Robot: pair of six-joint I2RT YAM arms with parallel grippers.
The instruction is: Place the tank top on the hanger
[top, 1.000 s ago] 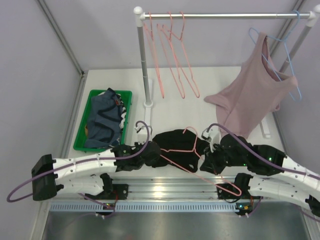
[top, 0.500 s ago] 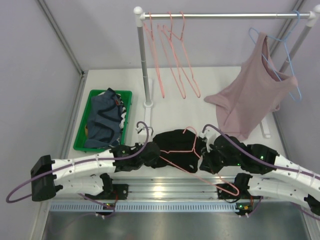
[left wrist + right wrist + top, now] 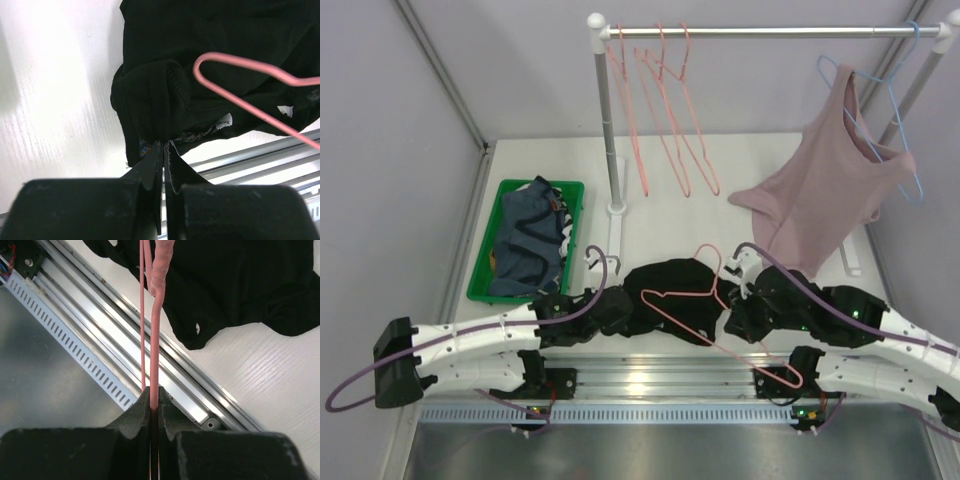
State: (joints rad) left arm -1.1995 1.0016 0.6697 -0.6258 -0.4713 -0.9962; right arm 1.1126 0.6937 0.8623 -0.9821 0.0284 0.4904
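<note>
tank top [image 3: 665, 278] hem pinched tight in left gripper [image 3: 164, 146], prob to hold it up; right gripper [image 3: 155, 390] clamps hanger [image 3: 155, 340] wire, ready to slide it in.

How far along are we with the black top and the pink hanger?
Done: left gripper pinches an edge of the black soft-fabric tank top; right gripper clamps the salmon-pink wire hanger. In hand: hanger crosses over the top, not inside it. Remaining: thread it into the top.

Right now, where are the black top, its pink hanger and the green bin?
tank top [image 3: 665, 275], top view, fabric middle.
hanger [image 3: 155, 340], right wrist view, straight wire.
green bin [image 3: 487, 240], top view, left rim.
</note>
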